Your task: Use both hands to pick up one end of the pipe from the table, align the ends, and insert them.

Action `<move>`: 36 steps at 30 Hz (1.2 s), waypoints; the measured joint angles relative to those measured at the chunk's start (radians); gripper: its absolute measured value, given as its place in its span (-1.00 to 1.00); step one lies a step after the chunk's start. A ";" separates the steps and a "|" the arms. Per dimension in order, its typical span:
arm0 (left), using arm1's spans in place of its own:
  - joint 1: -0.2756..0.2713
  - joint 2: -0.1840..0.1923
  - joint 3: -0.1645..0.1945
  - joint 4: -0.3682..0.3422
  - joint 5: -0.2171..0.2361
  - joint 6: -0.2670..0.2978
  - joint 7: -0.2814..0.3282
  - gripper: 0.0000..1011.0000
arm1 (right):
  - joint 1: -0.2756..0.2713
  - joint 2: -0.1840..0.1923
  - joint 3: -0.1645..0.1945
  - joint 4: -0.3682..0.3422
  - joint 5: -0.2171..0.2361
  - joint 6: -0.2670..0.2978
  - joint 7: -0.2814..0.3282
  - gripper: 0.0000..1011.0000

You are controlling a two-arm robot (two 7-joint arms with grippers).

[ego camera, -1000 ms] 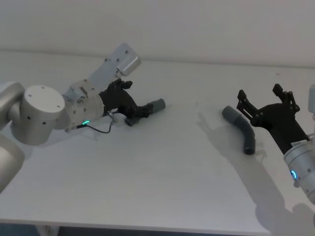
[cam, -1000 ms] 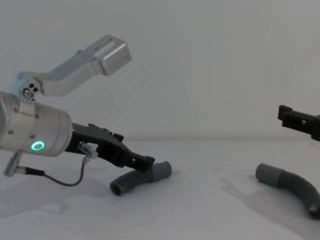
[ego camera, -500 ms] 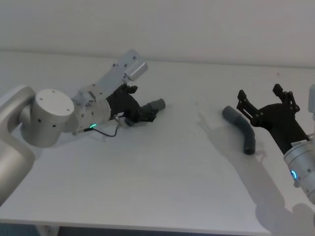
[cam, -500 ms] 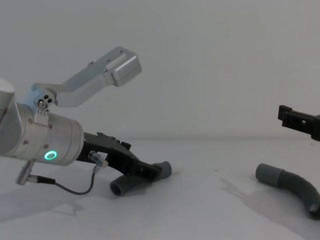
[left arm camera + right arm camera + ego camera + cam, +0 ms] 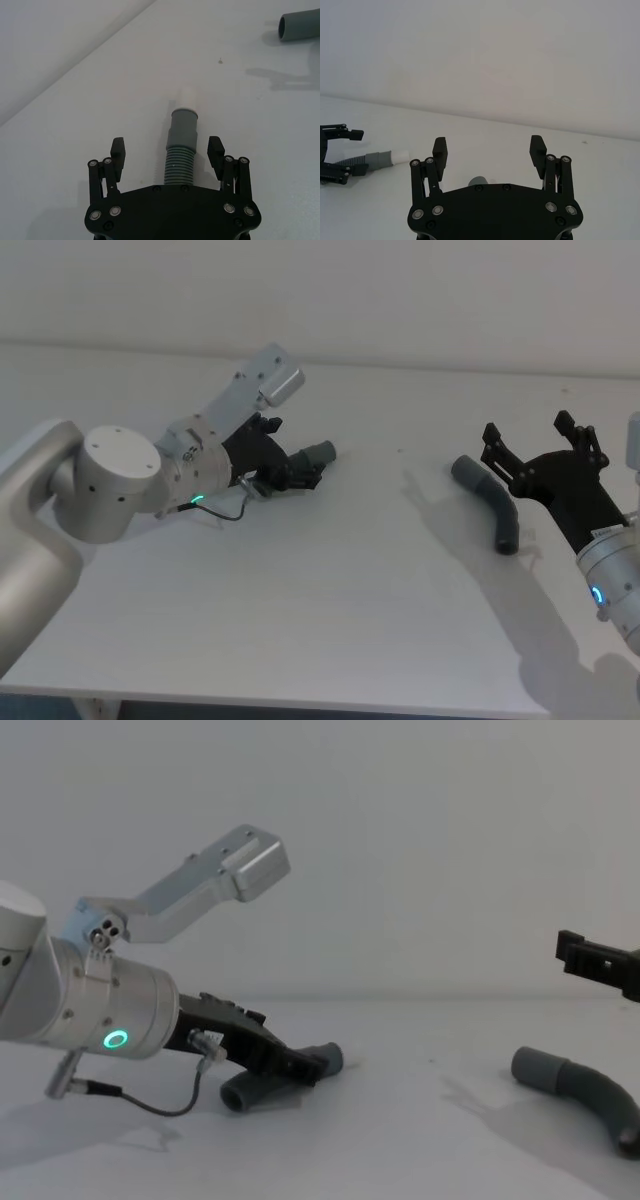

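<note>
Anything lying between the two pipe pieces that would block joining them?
Nothing visible. Bare table lies between the left pipe piece, which the left gripper straddles with open jaws, and the right pipe piece.

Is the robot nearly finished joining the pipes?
Not nearly. Nothing is lifted: both pipes lie apart on the table. The left hand is open around the left pipe. The right hand hangs open by the right pipe. Grabbing, lining up and pushing together remain.
</note>
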 joint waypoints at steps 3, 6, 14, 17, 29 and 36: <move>0.000 -0.005 -0.004 0.004 0.000 0.003 0.003 0.98 | 0.000 0.000 0.000 0.000 0.000 0.000 0.000 0.98; 0.000 -0.011 -0.009 0.011 0.000 0.008 0.004 0.98 | 0.000 0.000 0.000 0.000 0.000 0.000 0.000 0.98; -0.005 -0.026 -0.017 0.025 -0.001 0.017 0.003 0.98 | 0.000 0.000 0.000 0.000 0.000 0.000 0.000 0.98; -0.007 -0.029 -0.018 0.029 -0.001 0.019 0.000 0.98 | 0.000 0.000 0.000 0.000 0.000 0.000 0.000 0.98; -0.024 -0.043 -0.026 0.056 -0.011 0.032 -0.036 0.98 | 0.000 0.000 0.000 0.000 0.000 0.000 0.000 0.98; -0.037 -0.047 -0.027 0.073 -0.018 0.040 -0.057 0.98 | 0.000 0.000 0.000 0.000 0.000 0.000 0.000 0.98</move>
